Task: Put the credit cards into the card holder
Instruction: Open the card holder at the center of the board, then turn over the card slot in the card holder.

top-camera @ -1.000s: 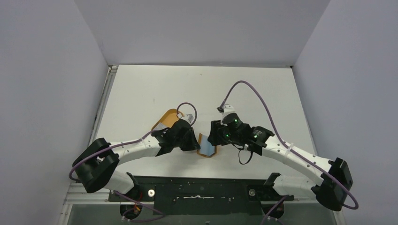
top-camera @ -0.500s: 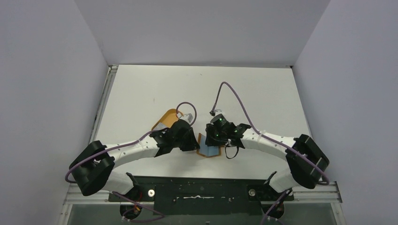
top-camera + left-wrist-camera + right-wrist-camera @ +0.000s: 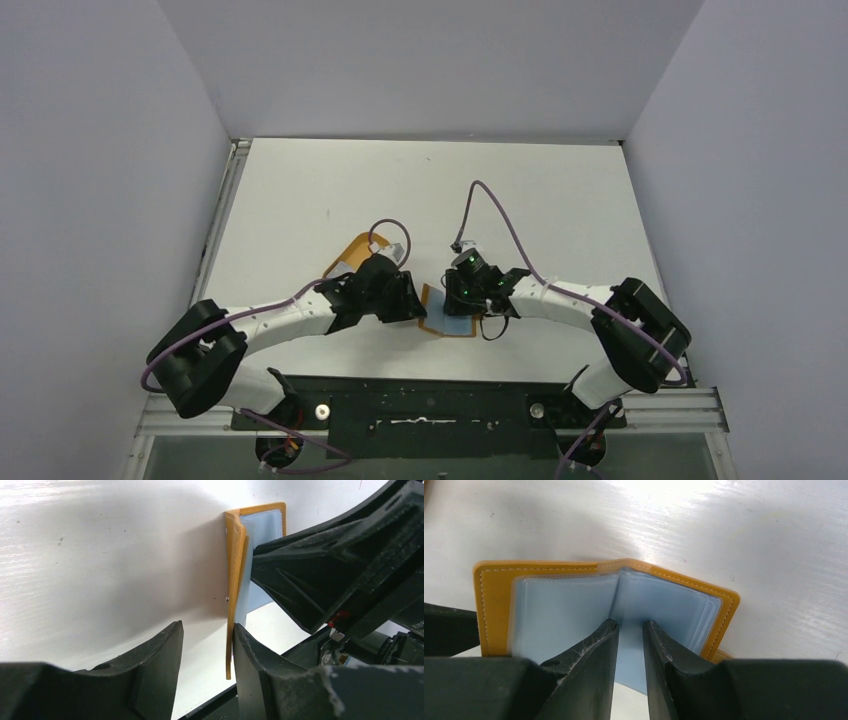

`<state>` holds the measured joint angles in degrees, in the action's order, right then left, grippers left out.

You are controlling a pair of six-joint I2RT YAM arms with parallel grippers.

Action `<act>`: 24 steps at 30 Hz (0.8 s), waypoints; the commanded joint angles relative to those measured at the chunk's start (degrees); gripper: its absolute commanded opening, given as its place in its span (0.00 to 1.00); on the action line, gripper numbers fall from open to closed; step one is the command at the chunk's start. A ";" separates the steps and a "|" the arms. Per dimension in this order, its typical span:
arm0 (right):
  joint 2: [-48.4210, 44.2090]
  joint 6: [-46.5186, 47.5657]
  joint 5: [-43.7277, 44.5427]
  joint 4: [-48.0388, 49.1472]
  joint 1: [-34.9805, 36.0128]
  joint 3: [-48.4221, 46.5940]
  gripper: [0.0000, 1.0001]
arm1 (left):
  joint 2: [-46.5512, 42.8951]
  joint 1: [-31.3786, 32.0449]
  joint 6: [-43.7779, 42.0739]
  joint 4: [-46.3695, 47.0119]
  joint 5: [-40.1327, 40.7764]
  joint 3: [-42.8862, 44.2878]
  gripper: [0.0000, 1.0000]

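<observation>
The tan-orange card holder (image 3: 432, 326) lies open on the table between my two grippers. Its pale blue inner pockets (image 3: 559, 615) face up. A light blue pocket lies at the fold. My right gripper (image 3: 631, 623) points down at that fold with a narrow gap between its jaws and nothing between them. In the left wrist view one flap of the holder (image 3: 231, 580) stands on edge. My left gripper (image 3: 207, 627) is open around that flap, which leans against one finger (image 3: 245, 645).
An orange oval tray (image 3: 352, 250) sits on the table just behind my left gripper (image 3: 410, 303). The two wrists are close together over the holder, with the right gripper (image 3: 457, 298) beside the left. The black base rail (image 3: 430, 405) runs along the near edge.
My left jaws have opened and let go of the holder's flap. The right arm has swung left and down onto the holder while its jaws narrowed.
</observation>
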<state>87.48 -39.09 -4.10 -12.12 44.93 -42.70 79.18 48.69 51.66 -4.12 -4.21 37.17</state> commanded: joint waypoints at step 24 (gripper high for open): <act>-3.01 1.54 -1.84 3.36 -3.35 5.67 0.25 | 4.64 -5.03 3.18 16.82 -9.61 -3.01 0.03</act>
<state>84.84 -38.22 -7.55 -7.25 42.28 -38.35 82.96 43.88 55.09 8.10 -12.43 34.30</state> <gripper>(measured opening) 0.253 0.072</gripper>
